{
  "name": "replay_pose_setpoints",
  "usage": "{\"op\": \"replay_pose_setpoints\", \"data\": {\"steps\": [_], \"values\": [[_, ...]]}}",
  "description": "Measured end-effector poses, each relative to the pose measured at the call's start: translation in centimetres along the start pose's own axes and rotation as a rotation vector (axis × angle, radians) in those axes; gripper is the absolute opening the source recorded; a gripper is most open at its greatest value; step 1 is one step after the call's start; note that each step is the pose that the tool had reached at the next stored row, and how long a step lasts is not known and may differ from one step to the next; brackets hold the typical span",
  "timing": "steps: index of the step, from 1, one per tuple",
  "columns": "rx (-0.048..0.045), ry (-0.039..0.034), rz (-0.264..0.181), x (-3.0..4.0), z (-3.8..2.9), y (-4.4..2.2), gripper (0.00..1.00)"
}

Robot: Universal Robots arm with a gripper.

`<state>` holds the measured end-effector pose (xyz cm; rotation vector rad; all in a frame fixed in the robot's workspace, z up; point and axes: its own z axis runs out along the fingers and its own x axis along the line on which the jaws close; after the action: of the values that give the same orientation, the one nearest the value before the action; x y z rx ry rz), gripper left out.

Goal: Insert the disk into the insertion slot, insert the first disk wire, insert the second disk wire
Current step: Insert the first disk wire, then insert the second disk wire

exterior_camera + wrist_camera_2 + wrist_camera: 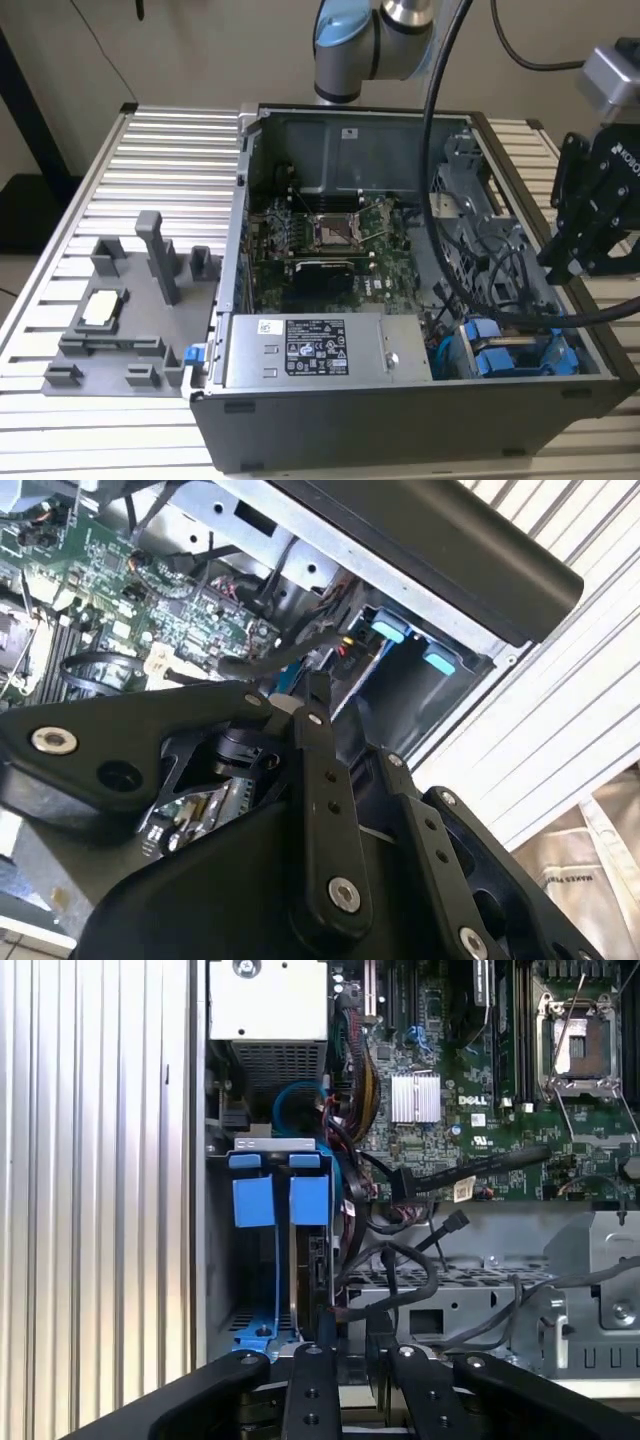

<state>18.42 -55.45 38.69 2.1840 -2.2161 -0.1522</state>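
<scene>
In the first wrist view two blue-fronted carriers stand side by side in the grey drive cage. The one nearer the motherboard has a dark drive body under its tab and looks like the disk, seated in the insertion slot. In the exterior view it sits at the case's near right corner. Loose black wires with a free connector lie beside it. My black gripper hovers above the cage and the case's right wall, partly open, with nothing seen between its fingers.
The silver power supply box lies along the case's near wall, with the motherboard behind it. A thick black arm cable hangs across the case. On the exterior view's left a grey fixture plate rests on the slatted table.
</scene>
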Motion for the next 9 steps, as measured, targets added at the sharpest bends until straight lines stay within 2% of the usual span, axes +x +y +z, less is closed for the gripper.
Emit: {"op": "replay_pose_setpoints", "data": {"steps": [3,4,5,7,9], "values": [[0.0002,0.0029,0.000,-0.86,0.05,0.01,0.27],[0.0015,0.0080,0.001,-0.97,0.05,0.03,0.27],[0.0069,0.0125,0.001,-1.00,0.05,0.11,0.27],[0.0301,0.0178,0.000,-1.01,0.09,0.54,0.27],[0.0551,0.0200,-0.001,-1.01,0.15,1.13,0.27]]}}
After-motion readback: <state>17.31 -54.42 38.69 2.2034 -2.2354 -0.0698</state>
